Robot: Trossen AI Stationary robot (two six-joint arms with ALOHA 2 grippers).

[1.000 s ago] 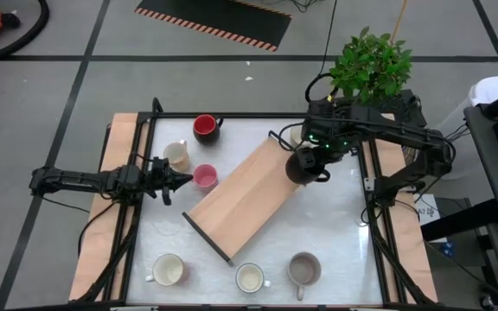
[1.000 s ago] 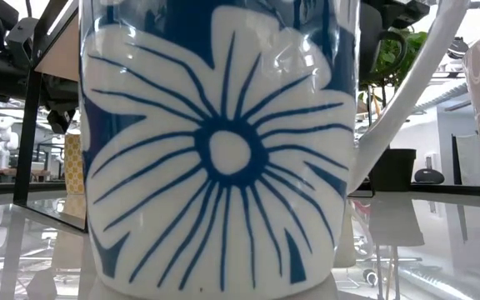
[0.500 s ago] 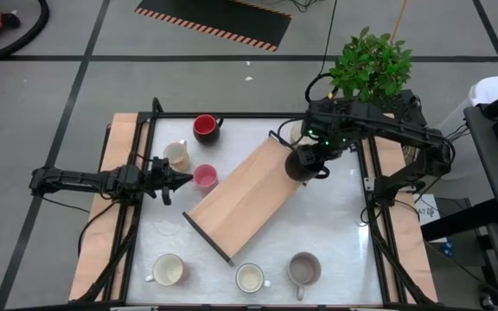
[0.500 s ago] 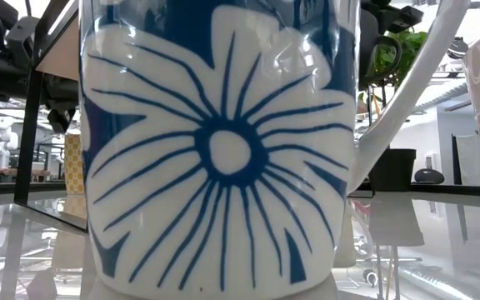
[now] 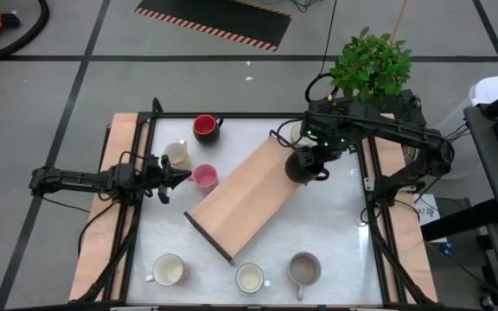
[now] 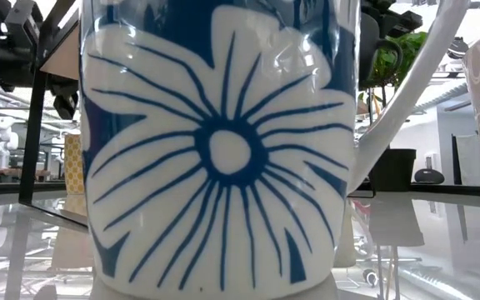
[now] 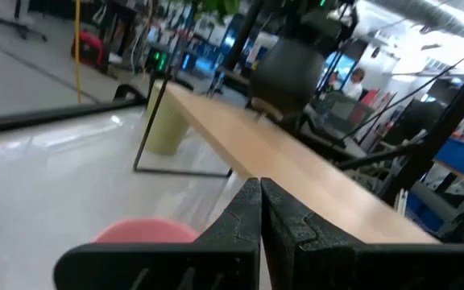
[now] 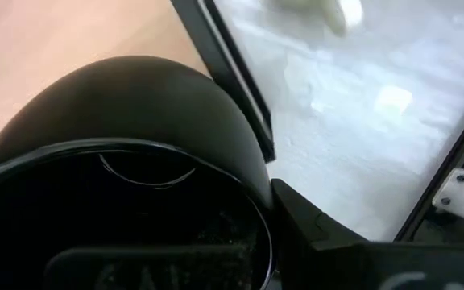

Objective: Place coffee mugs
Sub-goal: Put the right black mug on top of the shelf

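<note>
While gripped, black mug (image 5: 299, 166) hangs in right gripper (image 5: 311, 164) (over the board (image 5: 240, 197))

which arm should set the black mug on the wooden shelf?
Right. The right gripper already holds the black mug at the wooden shelf's upper end. The left gripper is shut and empty beside the pink mug.

Left arm, as I see it: slim black jointed links, black cabling, matte black ridged fingers (image 7: 252, 217).
Right arm: bulkier black links, green indicator lights, looping black cables.
</note>
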